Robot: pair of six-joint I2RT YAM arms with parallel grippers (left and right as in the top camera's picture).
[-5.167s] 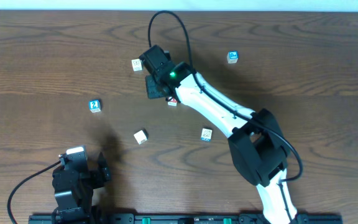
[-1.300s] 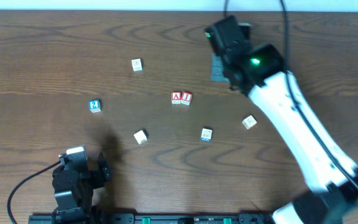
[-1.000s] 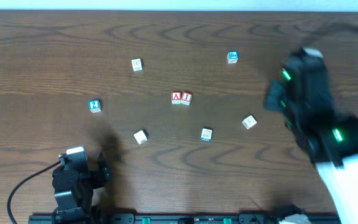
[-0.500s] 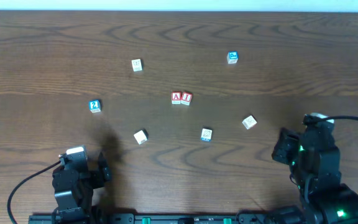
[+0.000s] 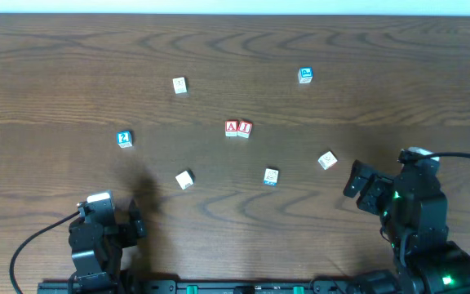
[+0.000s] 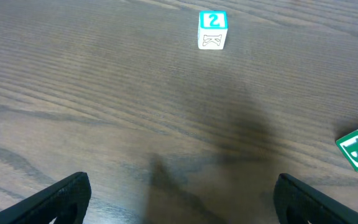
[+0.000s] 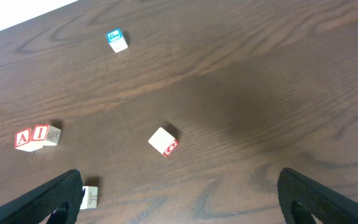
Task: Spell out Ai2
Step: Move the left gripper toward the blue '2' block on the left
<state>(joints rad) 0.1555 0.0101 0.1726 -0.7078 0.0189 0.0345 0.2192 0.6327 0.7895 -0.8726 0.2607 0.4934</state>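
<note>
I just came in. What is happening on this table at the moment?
The job here is to spell Ai2 with lettered wooden cubes. The red A cube and the red I cube sit side by side in the middle of the table. The blue 2 cube lies apart on the left side, not yet joined to them. The left gripper and the right gripper are both near the front edge, fingers open, holding nothing.

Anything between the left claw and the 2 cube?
Nothing: the left wrist view shows only bare table between the left claw and the 2 cube.
</note>
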